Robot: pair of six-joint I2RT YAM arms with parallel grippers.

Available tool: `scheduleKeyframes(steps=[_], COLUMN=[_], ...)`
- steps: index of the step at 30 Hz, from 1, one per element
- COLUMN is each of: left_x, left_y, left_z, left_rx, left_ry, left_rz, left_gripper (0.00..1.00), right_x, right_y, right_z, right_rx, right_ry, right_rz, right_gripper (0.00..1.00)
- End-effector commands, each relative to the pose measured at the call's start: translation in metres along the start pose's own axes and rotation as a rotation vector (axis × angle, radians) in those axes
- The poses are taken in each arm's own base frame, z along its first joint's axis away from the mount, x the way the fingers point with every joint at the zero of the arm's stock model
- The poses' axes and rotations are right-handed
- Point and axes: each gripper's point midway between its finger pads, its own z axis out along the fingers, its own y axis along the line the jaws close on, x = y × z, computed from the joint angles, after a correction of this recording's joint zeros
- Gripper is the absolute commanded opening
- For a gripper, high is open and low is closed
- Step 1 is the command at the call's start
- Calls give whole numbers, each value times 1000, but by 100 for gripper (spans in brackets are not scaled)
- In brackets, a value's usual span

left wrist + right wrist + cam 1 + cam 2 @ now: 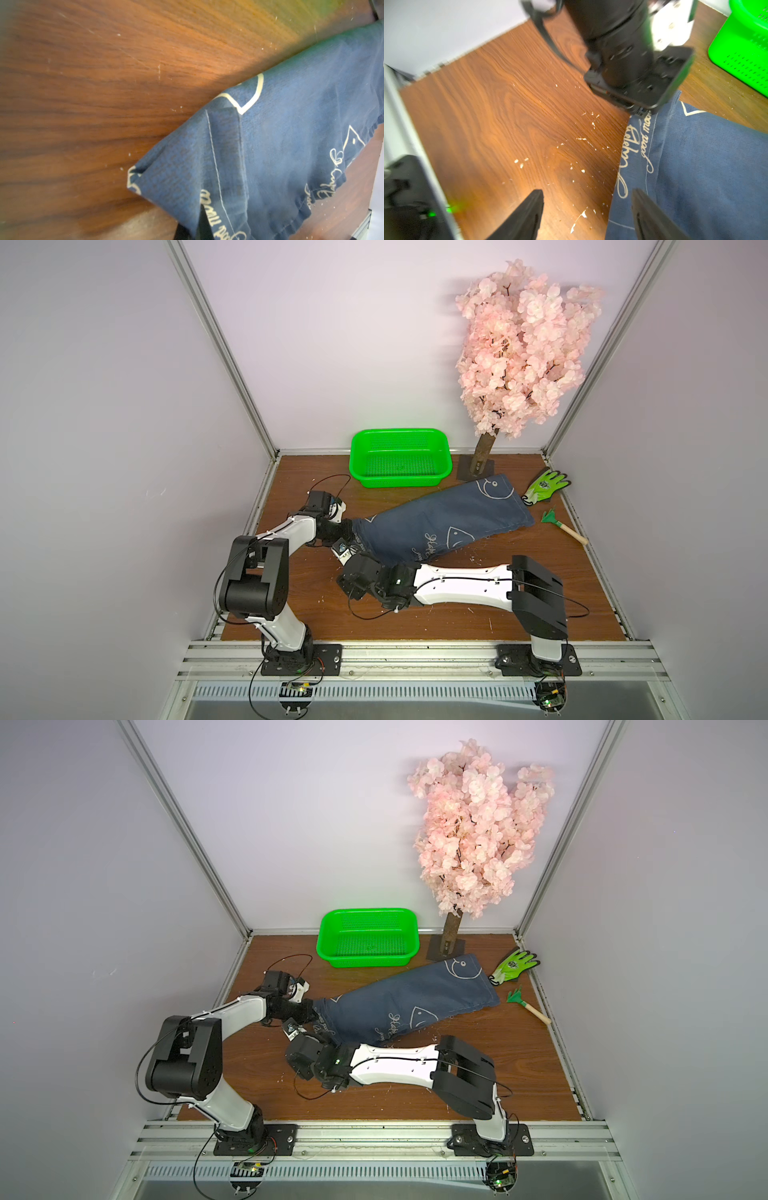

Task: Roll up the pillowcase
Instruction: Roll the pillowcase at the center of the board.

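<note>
Lying slantwise across the brown counter (457,622), in front of the pink blossom tree (523,348), the navy pillowcase (440,518) is unrolled (fish print up), its far end between the green basket (401,480) and glove (545,486). Left jaws are clamped on its near hem; right jaws stand apart, straddling that hem's edge.

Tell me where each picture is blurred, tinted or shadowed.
Left wrist view: a green-yellow tint washes over the table in one corner, and the pillowcase is slightly soft. Right wrist view: the left arm is motion-blurred; a green light flares. Both top views: sharp, with the pink tree shadowing the back wall.
</note>
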Motion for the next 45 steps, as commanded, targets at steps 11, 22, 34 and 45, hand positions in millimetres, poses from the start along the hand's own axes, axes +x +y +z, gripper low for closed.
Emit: scheduleKeyframes(steps=[11, 22, 34, 45], left_x=[6, 3, -7, -32], left_y=[2, 6, 11, -8], left_z=[0, 0, -11, -17], left_rx=[-4, -35, -103, -103], left_ry=[102, 119, 95, 38], left_rz=[17, 31, 52, 122], left_gripper=[1, 3, 8, 42], right_x=[39, 61, 48, 48], right_y=[-27, -26, -9, -23], right_z=[27, 33, 16, 3], right_rx=[275, 296, 18, -245], right_ry=[128, 192, 158, 117], right_rz=[-208, -220, 155, 515], right_gripper=[71, 29, 0, 0])
